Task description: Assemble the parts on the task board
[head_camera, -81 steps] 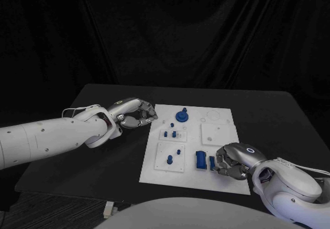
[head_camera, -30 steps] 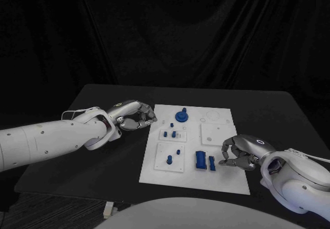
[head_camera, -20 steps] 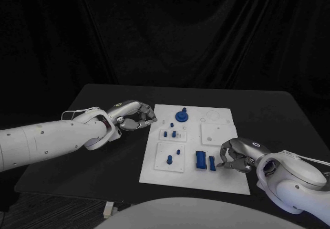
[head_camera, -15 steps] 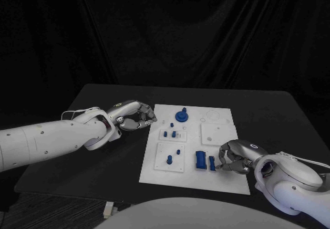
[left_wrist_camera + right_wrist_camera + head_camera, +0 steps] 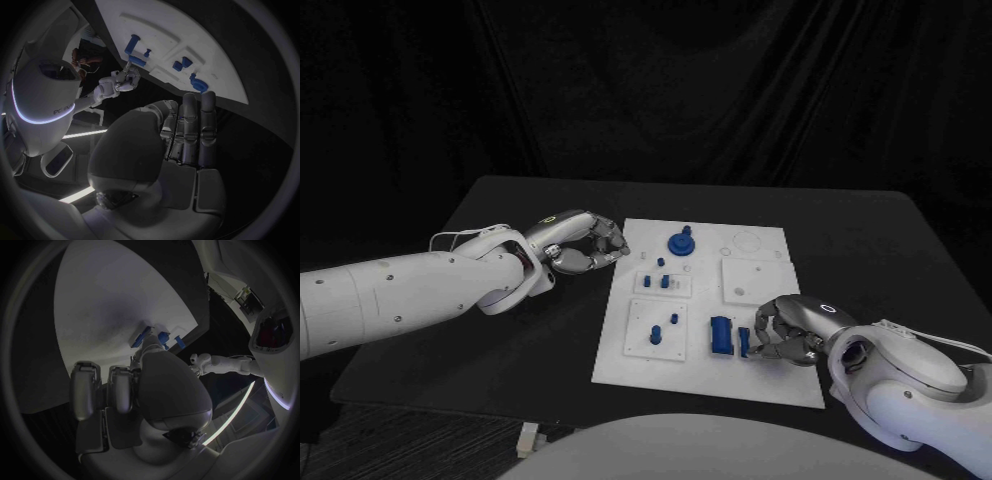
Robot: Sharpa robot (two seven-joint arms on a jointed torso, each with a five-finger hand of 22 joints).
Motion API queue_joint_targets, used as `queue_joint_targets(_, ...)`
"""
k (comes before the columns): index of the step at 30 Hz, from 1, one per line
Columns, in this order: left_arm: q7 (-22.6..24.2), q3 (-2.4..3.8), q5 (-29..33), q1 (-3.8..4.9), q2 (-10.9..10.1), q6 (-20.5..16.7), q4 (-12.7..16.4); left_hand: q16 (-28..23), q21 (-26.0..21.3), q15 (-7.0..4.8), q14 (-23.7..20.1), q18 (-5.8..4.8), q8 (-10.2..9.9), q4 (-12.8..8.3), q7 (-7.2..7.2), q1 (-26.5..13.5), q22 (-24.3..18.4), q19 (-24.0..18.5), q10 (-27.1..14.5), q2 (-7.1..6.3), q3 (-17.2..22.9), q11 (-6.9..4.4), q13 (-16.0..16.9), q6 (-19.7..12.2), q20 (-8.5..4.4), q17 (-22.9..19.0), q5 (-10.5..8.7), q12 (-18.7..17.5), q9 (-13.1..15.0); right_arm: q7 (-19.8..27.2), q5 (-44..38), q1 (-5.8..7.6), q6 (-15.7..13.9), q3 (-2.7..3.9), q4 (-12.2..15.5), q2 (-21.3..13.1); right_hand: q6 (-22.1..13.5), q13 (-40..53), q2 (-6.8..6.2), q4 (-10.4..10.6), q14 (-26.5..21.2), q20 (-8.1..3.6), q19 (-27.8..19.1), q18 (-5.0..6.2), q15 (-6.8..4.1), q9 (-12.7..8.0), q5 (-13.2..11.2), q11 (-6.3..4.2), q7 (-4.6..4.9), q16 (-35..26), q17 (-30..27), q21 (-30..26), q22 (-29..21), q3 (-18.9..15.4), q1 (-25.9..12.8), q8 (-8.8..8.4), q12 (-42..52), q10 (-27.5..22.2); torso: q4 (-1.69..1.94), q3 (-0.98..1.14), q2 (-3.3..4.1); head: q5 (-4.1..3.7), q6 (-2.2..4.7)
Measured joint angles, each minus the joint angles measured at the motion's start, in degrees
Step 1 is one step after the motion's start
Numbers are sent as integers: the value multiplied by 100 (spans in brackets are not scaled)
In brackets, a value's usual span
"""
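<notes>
- Pressing in against the blue block (image 5: 721, 335) at the lower middle of the task board (image 5: 704, 375), the right robot hand (image 5: 788, 334) stays closed; a second ago it sat at nearly the same spot, already shut.
- Its fingers are curled, their tips touching a narrow blue piece (image 5: 744, 340) just right of the block; whether it actually grips that piece I cannot tell.
- In the right wrist view, a fingertip meets blue parts (image 5: 150, 337) on the board.
- Other blue parts have not shifted: a round knob (image 5: 682, 242) at the board's top, small pegs (image 5: 665, 280) mid-board, and pegs (image 5: 658, 333) on the lower left plate.
- The left robot hand (image 5: 577, 242) stays curled, holding nothing, left of the board above the surface (image 5: 516, 330).
- My judgement: a renewed try at the narrow piece, with assembly unfinished.
</notes>
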Motion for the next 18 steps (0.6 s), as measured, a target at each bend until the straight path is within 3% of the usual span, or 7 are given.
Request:
queue_joint_targets(10,4,0,0,-2,-4,0,-2,0,0,0,0,0,0,0,0,0,-1,0,0,0,0,0,-1,0,0,0,0,0,-1,-37,-1,-4,-38,0,33,-42,2,0,26,-88,0,0,0,0,0,18,113,-8,3,0,0,0,0,88,-2,13,0,6,1,-1,-1,1,1)
queue_joint_targets(18,6,0,0,-5,-8,2,-5,0,0,0,0,0,0,0,0,0,-1,0,0,0,0,0,-1,0,0,0,0,0,-1,-25,0,11,-81,1,277,-203,1,0,15,-63,0,0,0,0,0,18,104,-7,4,0,0,0,0,14,9,16,6,6,1,-1,-3,18,1)
